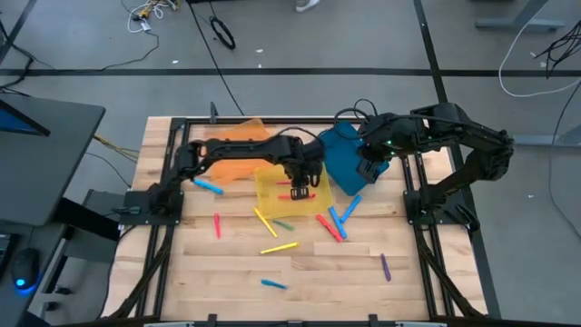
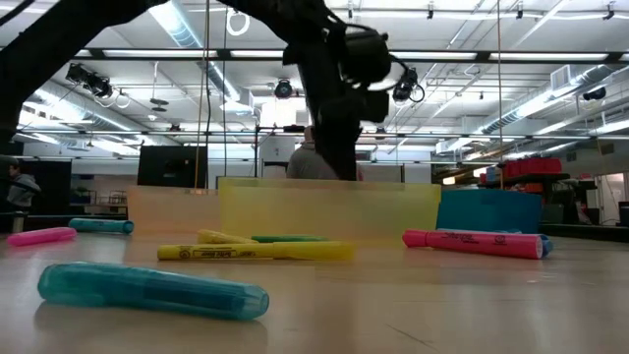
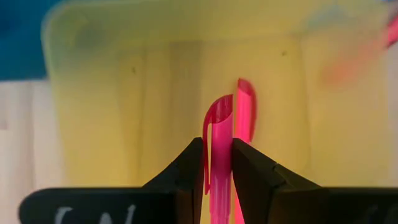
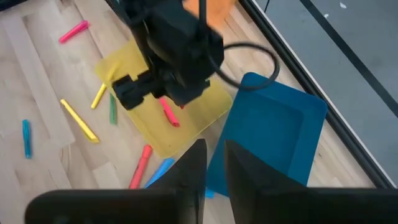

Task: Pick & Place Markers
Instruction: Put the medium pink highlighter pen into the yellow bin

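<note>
My left gripper (image 1: 300,184) reaches down into the yellow bin (image 1: 272,193) and is shut on a pink marker (image 3: 221,155). In the low view its dark fingers (image 2: 334,162) drop behind the bin's front wall (image 2: 329,211). My right gripper (image 4: 215,163) hovers high over the blue bin (image 1: 345,156) with a narrow gap between its fingers and holds nothing. Other markers lie loose on the wood: yellow (image 1: 280,247), red (image 1: 329,227), blue (image 1: 208,185), purple (image 1: 385,266). My left gripper pinches the pink marker (image 3: 219,168) between its two fingers, coming from above and pointing down. The marker's free end (image 4: 171,117) sticks out below the fingers, slanting over the yellow bin's floor. Whether that end touches the floor, I cannot tell.
An orange bin (image 1: 238,138) sits at the table's far side, behind the yellow one. In the low view a teal marker (image 2: 152,290), a yellow one (image 2: 256,252) and a pink one (image 2: 472,241) lie near the front edge. Black frame rails (image 1: 154,227) run along the table's sides.
</note>
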`<state>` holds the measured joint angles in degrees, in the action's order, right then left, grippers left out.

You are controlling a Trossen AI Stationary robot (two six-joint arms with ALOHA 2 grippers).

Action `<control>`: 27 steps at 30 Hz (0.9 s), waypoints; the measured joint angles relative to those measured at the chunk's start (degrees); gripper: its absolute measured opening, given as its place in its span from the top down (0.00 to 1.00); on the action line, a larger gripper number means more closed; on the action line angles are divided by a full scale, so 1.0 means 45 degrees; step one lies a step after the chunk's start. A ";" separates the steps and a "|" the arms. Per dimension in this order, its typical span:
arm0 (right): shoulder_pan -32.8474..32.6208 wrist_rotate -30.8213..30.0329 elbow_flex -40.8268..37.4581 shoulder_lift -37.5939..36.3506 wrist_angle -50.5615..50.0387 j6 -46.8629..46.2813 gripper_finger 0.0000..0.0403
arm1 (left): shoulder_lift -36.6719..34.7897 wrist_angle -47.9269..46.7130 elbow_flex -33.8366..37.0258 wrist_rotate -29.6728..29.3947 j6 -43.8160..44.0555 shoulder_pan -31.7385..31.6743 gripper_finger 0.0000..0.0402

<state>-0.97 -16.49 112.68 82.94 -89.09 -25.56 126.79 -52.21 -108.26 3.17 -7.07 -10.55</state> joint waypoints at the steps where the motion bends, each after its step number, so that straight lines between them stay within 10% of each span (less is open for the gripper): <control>1: 0.0000 -0.0005 0.0000 0.0000 0.0014 -0.0004 0.86 | 0.0111 -0.0020 0.0002 -0.0023 0.0056 0.0023 0.81; 27: 0.0000 -0.0039 0.0000 0.0010 0.0387 -0.0004 0.86 | 0.1777 0.1156 -0.0012 -0.0658 0.0095 0.0165 0.81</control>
<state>-0.97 -16.67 112.68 82.98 -87.35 -25.58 134.79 -47.00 -108.31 0.21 -6.64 -9.80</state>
